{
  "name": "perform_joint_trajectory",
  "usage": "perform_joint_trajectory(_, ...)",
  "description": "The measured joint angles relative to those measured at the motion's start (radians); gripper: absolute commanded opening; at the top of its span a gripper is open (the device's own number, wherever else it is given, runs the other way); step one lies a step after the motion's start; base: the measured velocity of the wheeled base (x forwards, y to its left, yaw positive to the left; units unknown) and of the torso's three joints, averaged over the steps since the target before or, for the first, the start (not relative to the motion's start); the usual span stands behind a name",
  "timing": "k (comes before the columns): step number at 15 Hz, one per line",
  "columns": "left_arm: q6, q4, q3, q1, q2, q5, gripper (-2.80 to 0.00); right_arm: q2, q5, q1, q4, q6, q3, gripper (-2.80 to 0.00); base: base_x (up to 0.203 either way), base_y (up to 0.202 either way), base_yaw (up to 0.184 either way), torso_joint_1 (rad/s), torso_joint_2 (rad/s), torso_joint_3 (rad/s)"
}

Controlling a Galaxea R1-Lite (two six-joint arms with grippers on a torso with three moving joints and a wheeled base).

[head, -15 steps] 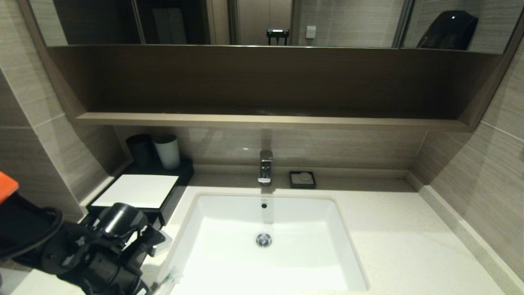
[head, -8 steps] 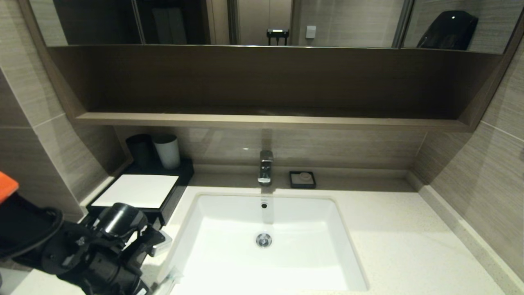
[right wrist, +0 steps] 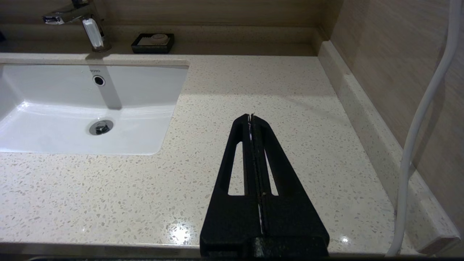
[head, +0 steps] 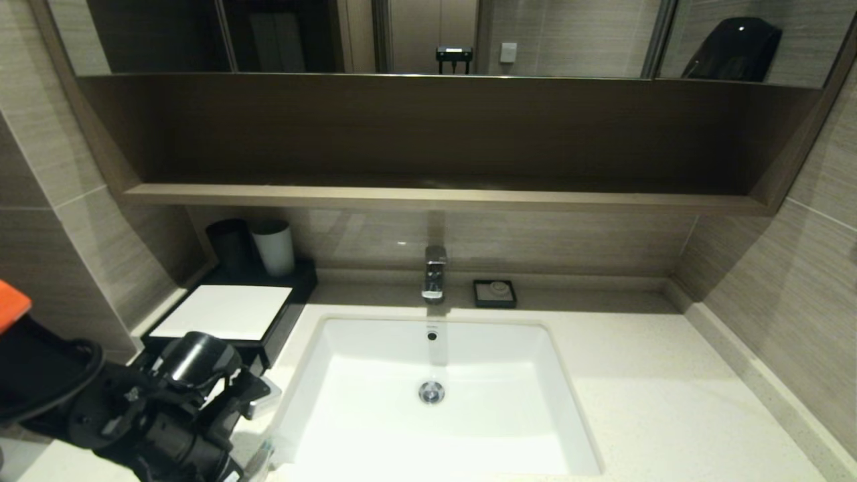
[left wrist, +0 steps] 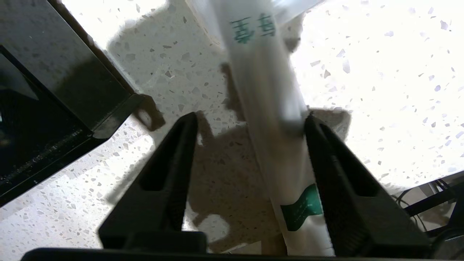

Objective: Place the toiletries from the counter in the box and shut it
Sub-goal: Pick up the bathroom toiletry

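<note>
My left gripper (left wrist: 251,117) hangs just over the counter (left wrist: 380,72) at the sink's front left corner, open. A slim clear-wrapped toiletry packet (left wrist: 268,90) with a teal-green label (left wrist: 302,212) lies between the fingers, against one of them, with a gap to the other finger. Beside it is the black pull-out drawer (left wrist: 43,119) of the box (head: 227,311). In the head view the left wrist (head: 167,408) hides the fingers. My right gripper (right wrist: 251,116) is shut and empty over the counter to the right of the sink.
The white sink basin (head: 435,402) fills the counter's middle, with the faucet (head: 434,271) and a small black soap dish (head: 495,293) behind it. A black cup (head: 229,242) and a white cup (head: 273,246) stand behind the box. A brown shelf (head: 435,194) overhangs.
The packet's end by the sink's front left corner has shifted a little to the left under the left gripper. Both arms stay where they were.
</note>
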Motion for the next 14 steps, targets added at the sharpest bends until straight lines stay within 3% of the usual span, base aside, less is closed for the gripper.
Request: perform_joint_trajectory(14,-0.007,0.012,-0.001,0.021,-0.026,0.002,-2.80,0.000,0.000,0.000,0.000,0.000,0.000,-2.80,0.000,0.000,0.000,0.000,0.00,0.000)
